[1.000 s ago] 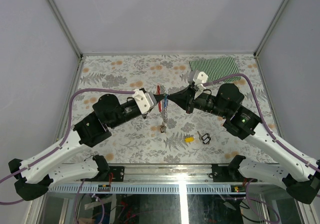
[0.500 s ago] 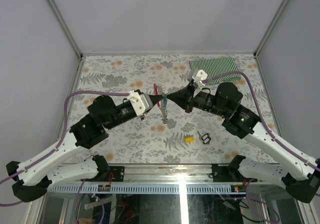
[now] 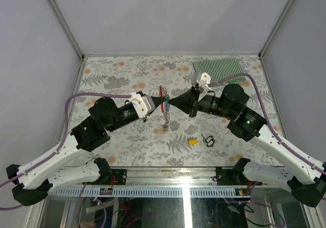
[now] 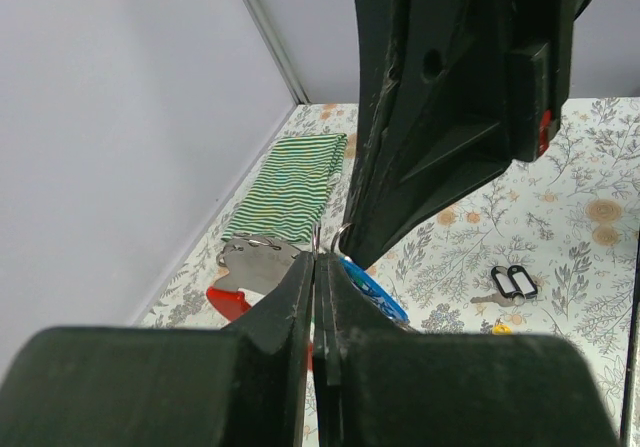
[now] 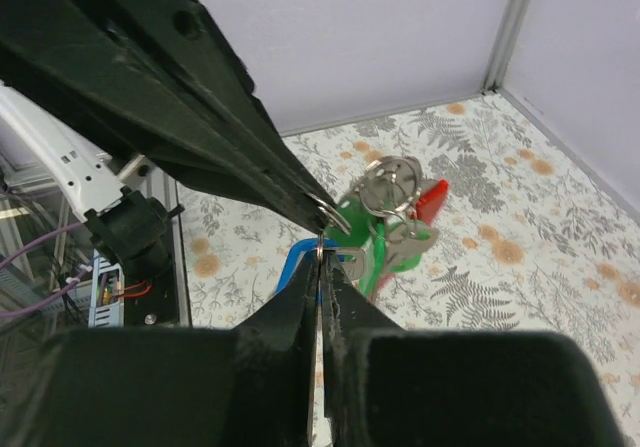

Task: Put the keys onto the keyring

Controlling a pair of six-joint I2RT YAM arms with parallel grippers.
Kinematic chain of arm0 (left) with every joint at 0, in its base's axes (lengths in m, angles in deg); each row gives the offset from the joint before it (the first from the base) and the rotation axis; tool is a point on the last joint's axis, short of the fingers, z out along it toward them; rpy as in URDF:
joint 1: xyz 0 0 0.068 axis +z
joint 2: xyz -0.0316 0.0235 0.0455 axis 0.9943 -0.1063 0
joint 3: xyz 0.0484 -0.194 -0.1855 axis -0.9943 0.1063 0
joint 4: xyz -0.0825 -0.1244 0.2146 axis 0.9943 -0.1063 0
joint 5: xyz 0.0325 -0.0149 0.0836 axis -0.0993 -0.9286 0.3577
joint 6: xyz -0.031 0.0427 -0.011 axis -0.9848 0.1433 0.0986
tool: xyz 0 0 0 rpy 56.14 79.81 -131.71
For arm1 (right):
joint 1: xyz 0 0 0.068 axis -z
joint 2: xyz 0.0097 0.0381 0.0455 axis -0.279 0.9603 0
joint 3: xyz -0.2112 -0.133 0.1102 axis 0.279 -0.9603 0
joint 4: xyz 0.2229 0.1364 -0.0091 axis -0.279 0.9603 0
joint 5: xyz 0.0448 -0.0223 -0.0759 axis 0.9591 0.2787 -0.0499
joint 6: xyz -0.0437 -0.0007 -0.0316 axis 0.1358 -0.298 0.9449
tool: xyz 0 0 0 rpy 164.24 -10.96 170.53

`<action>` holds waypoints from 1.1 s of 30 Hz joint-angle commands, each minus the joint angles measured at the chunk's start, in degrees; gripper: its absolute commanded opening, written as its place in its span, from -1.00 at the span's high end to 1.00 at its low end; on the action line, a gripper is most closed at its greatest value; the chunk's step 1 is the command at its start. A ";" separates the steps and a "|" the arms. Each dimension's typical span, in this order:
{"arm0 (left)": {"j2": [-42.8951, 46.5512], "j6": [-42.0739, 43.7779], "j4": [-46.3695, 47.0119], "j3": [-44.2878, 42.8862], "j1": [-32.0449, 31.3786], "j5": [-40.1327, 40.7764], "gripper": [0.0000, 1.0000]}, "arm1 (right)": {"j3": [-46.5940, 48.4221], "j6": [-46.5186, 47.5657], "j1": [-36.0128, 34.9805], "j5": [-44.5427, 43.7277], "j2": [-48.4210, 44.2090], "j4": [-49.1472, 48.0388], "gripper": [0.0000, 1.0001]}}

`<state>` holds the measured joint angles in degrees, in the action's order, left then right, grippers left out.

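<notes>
Above mid-table, tip to tip: left gripper (image 3: 165,101) and right gripper (image 3: 170,102), both clamped shut on thin wire rings of keyring (image 3: 162,92). Hanging with its red clip (image 5: 430,202) and chain (image 3: 165,121), blue key (image 4: 370,287) and green key (image 5: 365,242). Down on table (image 3: 153,146), beside black loops (image 3: 209,140), yellow key (image 3: 192,142).

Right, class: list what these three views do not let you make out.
Top view: what the left gripper and right gripper pinch; too small, fingertips cover it.
Left wrist: blue key, half hidden behind both grippers; yellow key, mostly behind the left gripper.
Right wrist: blue key mostly behind the fingers.
</notes>
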<state>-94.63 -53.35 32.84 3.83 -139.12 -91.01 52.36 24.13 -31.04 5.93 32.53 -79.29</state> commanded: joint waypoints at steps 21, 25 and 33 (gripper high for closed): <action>-0.40 -0.10 4.29 -1.47 -0.42 -1.11 1.00 | 3.22 0.76 -0.39 -2.08 -0.14 -4.26 1.00; -0.32 -0.01 3.96 -1.47 -0.42 -1.31 1.00 | 3.04 0.68 -0.37 -2.99 -0.32 -4.24 1.00; 0.12 -0.06 4.06 -1.38 -0.48 -1.60 1.00 | 2.72 -0.17 -0.37 -4.63 -0.19 -3.81 1.00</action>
<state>-95.40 -53.33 32.75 3.83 -139.21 -91.12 52.82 24.50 -31.06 4.10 32.26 -80.54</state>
